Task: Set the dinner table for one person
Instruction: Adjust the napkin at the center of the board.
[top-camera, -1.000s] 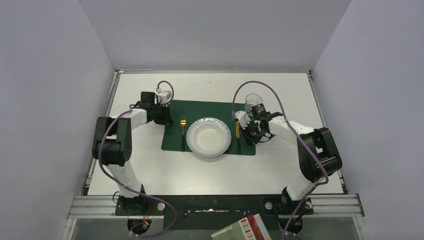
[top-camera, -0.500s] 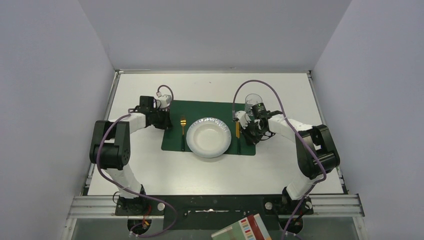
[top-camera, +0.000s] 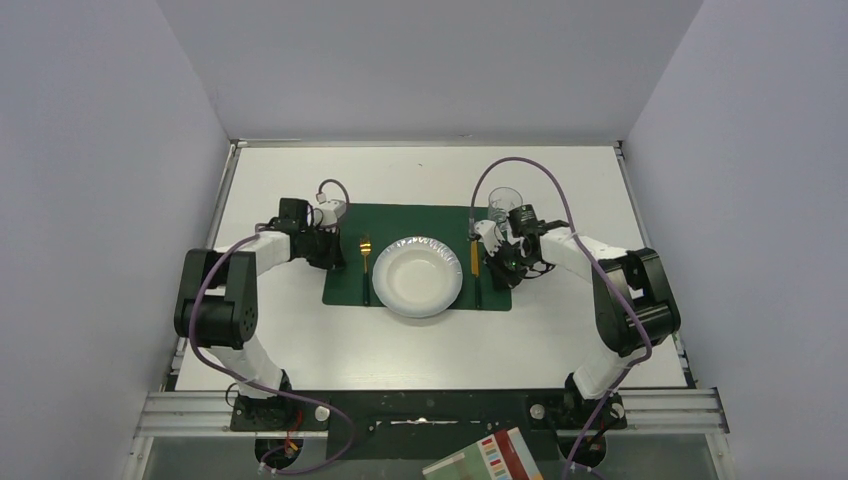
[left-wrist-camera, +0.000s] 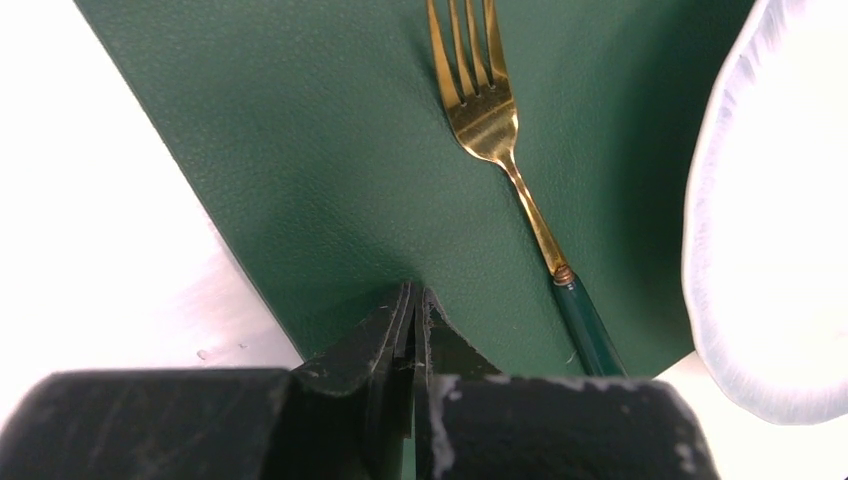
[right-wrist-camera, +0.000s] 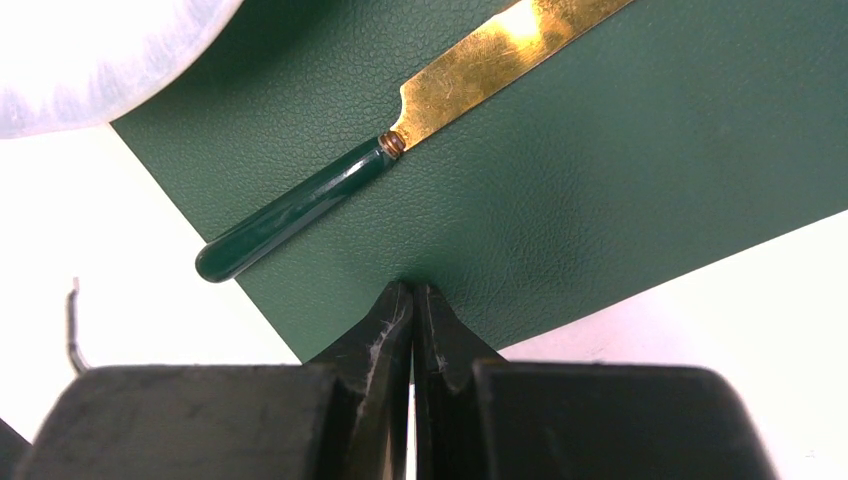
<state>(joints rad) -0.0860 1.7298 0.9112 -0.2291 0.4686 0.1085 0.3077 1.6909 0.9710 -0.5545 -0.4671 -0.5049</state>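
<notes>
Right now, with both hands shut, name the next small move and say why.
Probably lift the left hand and right hand straight up off the placemat. Both are shut and empty, tips low at the mat, while the fork, plate, knife and glass already sit in place, so nothing seems left to carry.

Pale grey back wall (top-camera: 430, 60), left side wall (top-camera: 90, 200) and right side wall (top-camera: 760, 200), soft even light, aluminium rail (top-camera: 430, 410) across the near edge, colourful booklet (top-camera: 487, 460) below it.
</notes>
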